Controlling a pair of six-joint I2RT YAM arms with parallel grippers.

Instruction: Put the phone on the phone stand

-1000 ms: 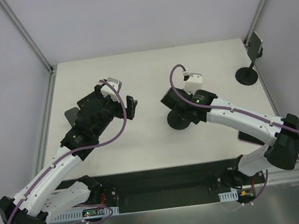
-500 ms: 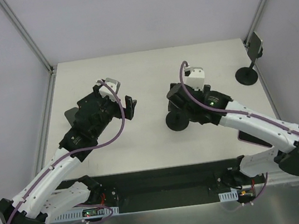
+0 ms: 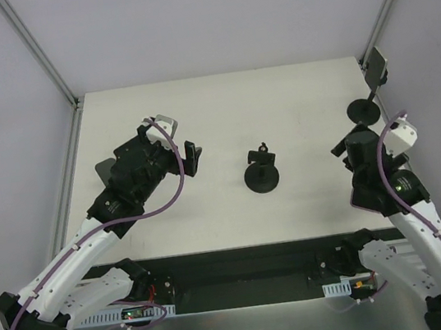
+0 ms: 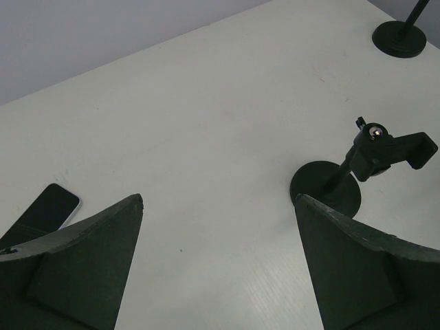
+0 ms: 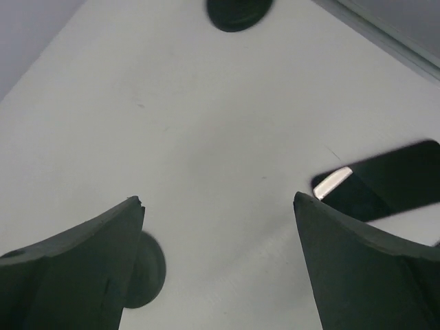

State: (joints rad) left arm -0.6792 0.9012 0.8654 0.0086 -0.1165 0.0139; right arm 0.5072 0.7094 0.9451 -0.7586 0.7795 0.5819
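Bright, even, diffuse lighting from overhead, only faint soft shadows on the pale table, crisp top view, softer wrist views, dark fingers blurred up close, white glare streak along the phone end in right wrist view

My left tool hides one end of the thin black glossy phone at 8 o'clock; the far black disc-footed stand at 1 o'clock is cropped by the top edge.
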